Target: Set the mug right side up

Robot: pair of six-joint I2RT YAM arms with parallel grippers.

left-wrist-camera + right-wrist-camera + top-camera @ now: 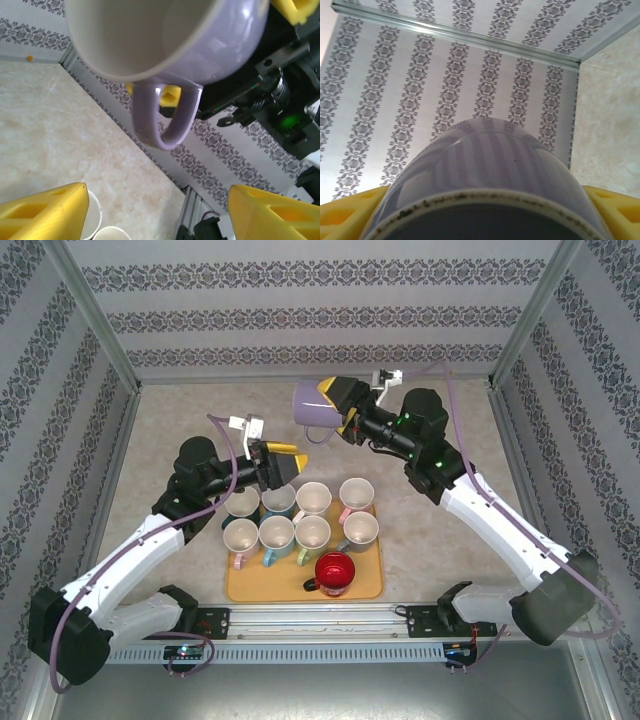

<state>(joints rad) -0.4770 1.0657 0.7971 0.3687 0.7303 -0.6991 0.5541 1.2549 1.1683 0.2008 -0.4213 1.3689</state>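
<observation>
In the top view, a lilac mug is held on its side, raised, between the fingers of the right gripper, at that gripper's 9 o'clock. Its mouth is turned roughly to 9 o'clock and its handle to 6 o'clock. The left gripper is placed at about the mug's 7 o'clock, its jaws spread and nothing gripped, presumably so that the handle can be met and the mug steadied or taken over for the turn. Nearer the arm bases, towards 6 o'clock, pale-lined mugs and a red mug are borne by a tan tray, from which the lifted mug is kept well apart, likely for turning room.

In the left wrist view, the mug is seen at 12 o'clock, its open mouth partly facing the camera. The handle hangs towards 6 o'clock, beyond the widely parted yellow fingers and not between them.

In the right wrist view, the mug's foot ring is shown at 6 o'clock, with fingers at 8 and 4 o'clock against its sides. By this grip around the base end, the mouth and handle appear to be left free for the other gripper.
</observation>
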